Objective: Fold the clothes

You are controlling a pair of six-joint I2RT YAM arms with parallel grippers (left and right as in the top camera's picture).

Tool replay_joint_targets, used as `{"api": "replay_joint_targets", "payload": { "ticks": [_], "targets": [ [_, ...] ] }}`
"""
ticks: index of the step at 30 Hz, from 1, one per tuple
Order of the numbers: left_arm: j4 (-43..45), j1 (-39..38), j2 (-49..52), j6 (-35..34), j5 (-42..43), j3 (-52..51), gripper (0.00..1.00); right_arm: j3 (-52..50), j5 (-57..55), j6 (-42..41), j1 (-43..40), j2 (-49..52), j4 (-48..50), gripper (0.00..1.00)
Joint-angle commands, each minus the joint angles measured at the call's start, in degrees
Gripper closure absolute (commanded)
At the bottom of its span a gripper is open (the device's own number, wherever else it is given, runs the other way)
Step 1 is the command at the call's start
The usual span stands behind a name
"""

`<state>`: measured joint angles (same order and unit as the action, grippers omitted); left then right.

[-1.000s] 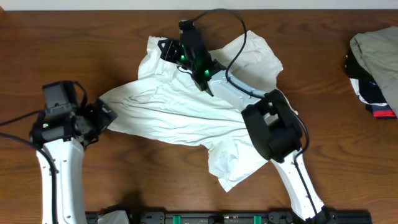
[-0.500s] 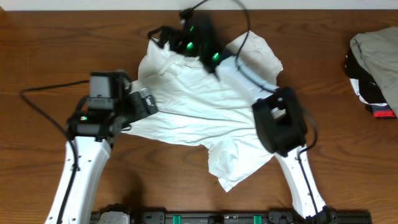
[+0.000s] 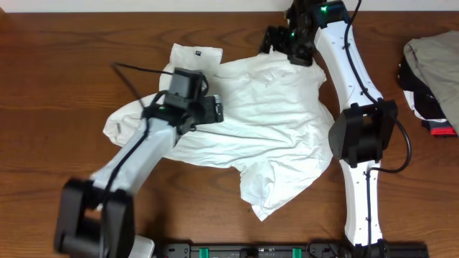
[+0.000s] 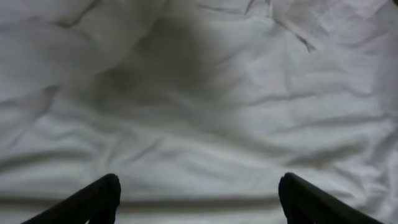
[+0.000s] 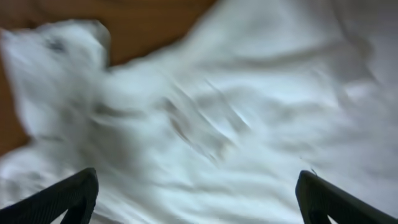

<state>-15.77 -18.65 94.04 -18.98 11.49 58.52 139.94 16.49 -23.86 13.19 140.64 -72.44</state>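
The white T-shirt lies crumpled and wrinkled across the middle of the wooden table, one flap reaching toward the front edge. My left gripper hovers over the shirt's left half. In the left wrist view its jaws stand wide open, with only white cloth below and nothing between them. My right gripper is at the shirt's far edge, near the back of the table. The right wrist view is blurred. It shows that gripper open above the cloth, holding nothing.
A heap of beige-grey, black and red garments sits at the table's right edge. Bare brown wood shows to the left of the shirt and along the front. A black cable trails from the left arm over the shirt's left side.
My right gripper let go of the shirt, opened and swung to the back right. My left arm moved from the left edge to above the shirt. The cloth has spread wider.
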Motion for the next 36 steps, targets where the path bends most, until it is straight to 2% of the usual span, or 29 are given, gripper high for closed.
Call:
{"api": "replay_joint_targets", "payload": {
  "ticks": [1, 3, 5, 7, 9, 11, 14, 22, 28, 36],
  "targets": [
    [3.0, 0.0, 4.8, 1.4, 0.0, 0.3, 0.22, 0.9, -4.5, 8.0, 0.0, 0.2, -4.3, 0.01],
    [4.5, 0.0, 7.3, 1.4, 0.0, 0.7, 0.33, 0.9, -4.5, 8.7, 0.0, 0.2, -6.7, 0.04],
    [6.0, -0.1, 9.3, 1.4, 1.0, 1.4, 0.46, 0.9, -4.5, 8.7, 0.1, 0.2, -8.4, 0.19],
    [7.9, -0.1, 10.5, 1.4, 1.4, 1.9, 0.59, 0.9, -4.5, 9.4, 0.3, 0.2, -9.8, 0.41],
    [9.8, -0.1, 10.9, 1.4, 1.3, 2.4, 0.70, 0.9, -4.5, 9.8, 0.5, 0.2, -11.0, 0.55],
    [11.7, -0.1, 10.9, 1.4, 1.2, 2.6, 0.85, 0.9, -4.5, 9.8, 0.8, 0.2, -12.4, 0.59],
    [14.5, -0.1, 11.1, 1.1, -0.3, 3.1, 0.94, 0.9, -4.3, 10.3, 1.5, 0.2, -15.0, 0.60],
    [14.8, 0.0, 15.0, 1.1, -4.6, 9.5, 0.94, 0.9, -4.7, 14.8, 5.4, 0.2, -22.0, 0.54],
    [9.0, 0.2, 21.6, 1.0, -4.7, 16.2, 0.94, 0.9, -6.0, 14.7, 7.1, 0.2, -22.1, 0.53],
    [7.4, 2.7, 24.5, 1.0, -4.7, 16.7, 0.94, 0.9, -6.0, 14.7, 7.1, 0.2, -21.4, 0.53]
  ]
}}
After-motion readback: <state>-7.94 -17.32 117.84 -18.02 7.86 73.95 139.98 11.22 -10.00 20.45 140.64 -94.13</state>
